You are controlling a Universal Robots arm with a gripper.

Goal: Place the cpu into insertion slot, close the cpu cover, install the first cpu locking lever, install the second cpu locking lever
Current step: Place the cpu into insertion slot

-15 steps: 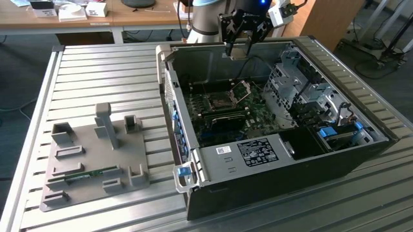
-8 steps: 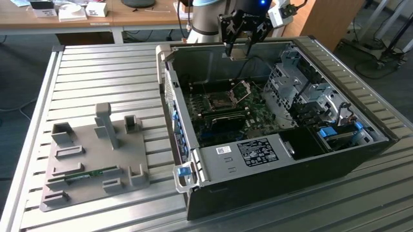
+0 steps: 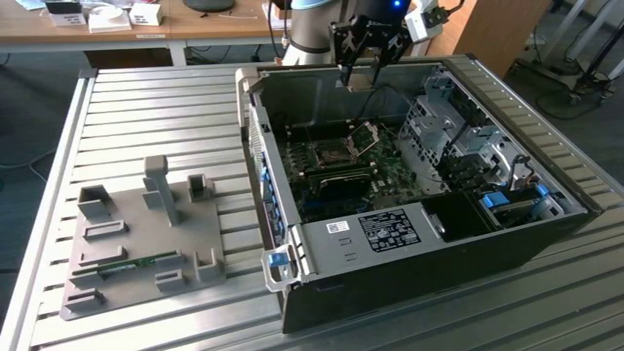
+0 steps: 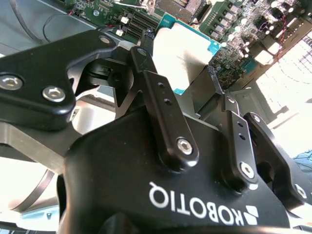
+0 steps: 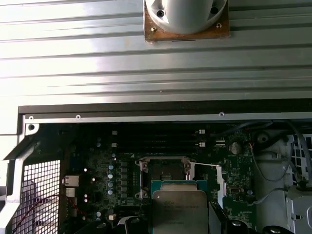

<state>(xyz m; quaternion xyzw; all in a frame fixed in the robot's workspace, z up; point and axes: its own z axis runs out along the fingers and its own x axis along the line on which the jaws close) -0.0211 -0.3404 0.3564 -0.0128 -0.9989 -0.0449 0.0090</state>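
My gripper (image 3: 358, 79) hangs above the open computer case, shut on the cpu (image 3: 359, 82), a small flat silver-grey square. In both wrist views the cpu (image 4: 187, 51) (image 5: 180, 209) sits between the black fingers (image 4: 156, 92), held well above the green motherboard (image 3: 390, 172). The insertion slot (image 3: 326, 152) is a dark square recess with a metal rim, below and towards the exterior view's left of the gripper; it also shows as the insertion slot (image 5: 165, 170) just beyond the chip. The cpu cover (image 3: 366, 136) stands tilted up at the slot's edge.
Case walls (image 3: 292, 95) ring the board. A white-labelled grey box (image 3: 390, 228) lies at the near end and metal drive cages (image 3: 449, 131) on the exterior view's right. A grey fixture plate (image 3: 137, 241) with a green strip rests on the ribbed table. The arm's base (image 5: 186, 14) is behind the case.
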